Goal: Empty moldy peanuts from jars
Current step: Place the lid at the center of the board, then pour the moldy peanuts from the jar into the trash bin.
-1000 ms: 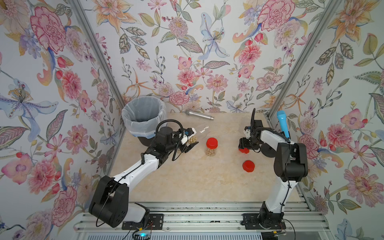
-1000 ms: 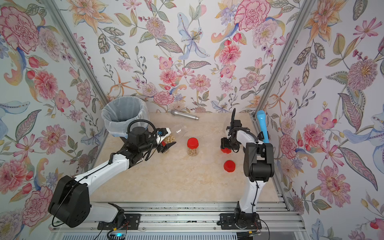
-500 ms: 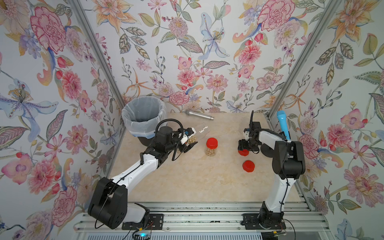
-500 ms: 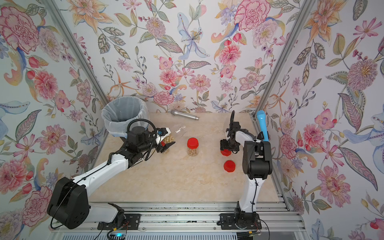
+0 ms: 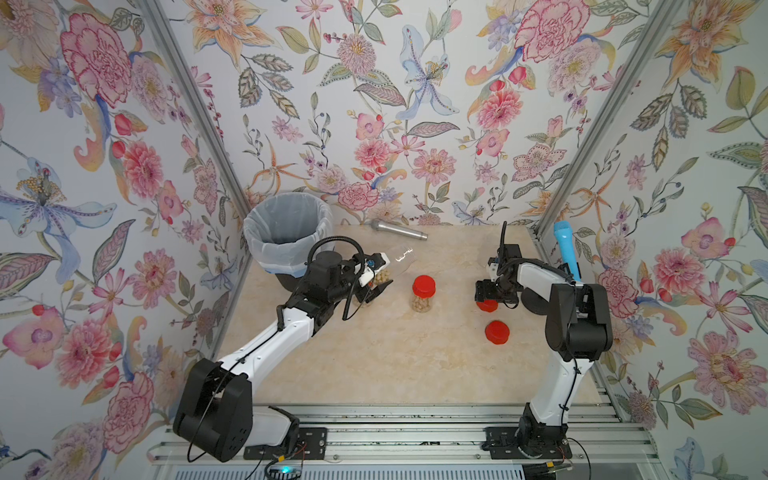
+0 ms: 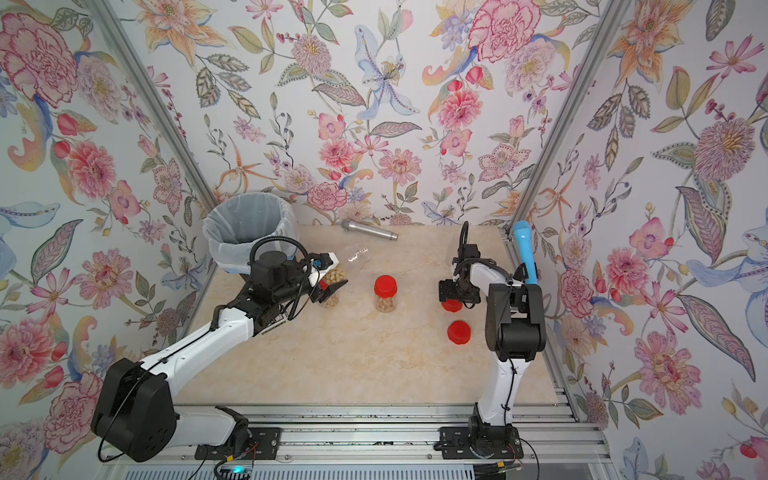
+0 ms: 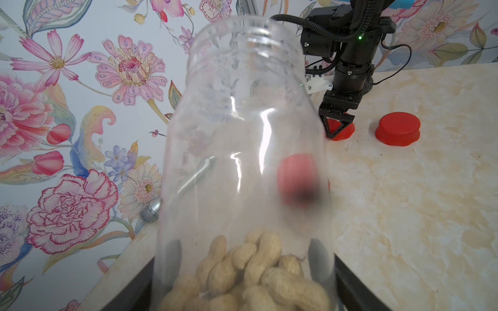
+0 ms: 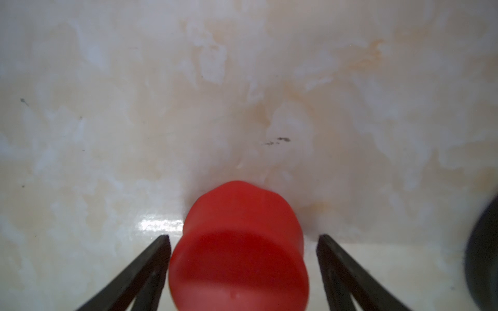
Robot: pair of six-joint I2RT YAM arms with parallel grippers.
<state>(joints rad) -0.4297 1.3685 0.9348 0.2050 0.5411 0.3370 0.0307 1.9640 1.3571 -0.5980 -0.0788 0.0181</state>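
My left gripper is shut on a clear open jar, tilted with its mouth toward the table's middle, right beside the bin. Moldy peanuts lie heaped at the jar's base between the fingers. A second jar stands mid-table with its red lid on and peanuts inside. Another jar with peanuts is partly hidden under the left gripper. My right gripper stands open astride a red lid lying on the table, its fingers clear of it.
A black bin with a white bag stands at the back left. A second loose red lid lies near the right arm. A silver microphone lies at the back wall. A blue microphone leans at the right edge.
My right gripper's jaws have spread apart and let go of the red lid, which now rests on the table. The left arm and its jar have stayed put.
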